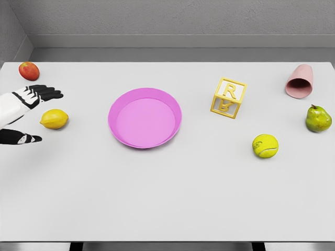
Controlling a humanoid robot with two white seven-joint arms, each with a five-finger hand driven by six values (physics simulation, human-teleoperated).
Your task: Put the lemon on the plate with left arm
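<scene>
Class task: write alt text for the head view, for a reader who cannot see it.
The robot's left hand, open, brackets a lemon on a white table, left of an empty pink plate. Apple, letter block, tipped pink cup, pear and tennis ball lie around.

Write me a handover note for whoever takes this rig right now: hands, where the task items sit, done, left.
Left robot hand: at the table's left edge, fingers spread either side of the lemon, holding nothing; contact cannot be judged from the head view.
Right robot hand: not in view.
Lemon: on the white table, left of the pink plate, clearly apart from it.
Plate: near the middle, with nothing on it.
Done: left hand brought up to the lemon.
Left: close on the lemon, lift, carry right, set it on the plate.
Nearby: red apple just behind the hand; avoid knocking it.
</scene>
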